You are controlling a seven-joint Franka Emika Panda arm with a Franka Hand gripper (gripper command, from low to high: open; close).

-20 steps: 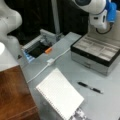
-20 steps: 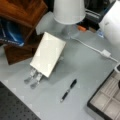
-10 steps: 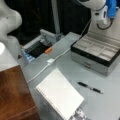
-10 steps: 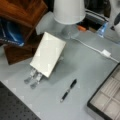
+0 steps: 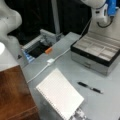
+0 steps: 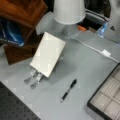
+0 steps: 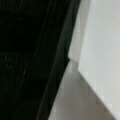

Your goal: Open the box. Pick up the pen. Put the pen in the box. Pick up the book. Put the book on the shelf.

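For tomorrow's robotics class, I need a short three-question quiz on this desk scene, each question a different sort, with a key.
1. True or false: the box is open.
2. Where does the pen lie? A) in the box B) on the table C) on the shelf
3. Fill in: the book leans on a metal ____.

Key: 1 true; 2 B; 3 stand. The gripper is in view with the arm above the box.
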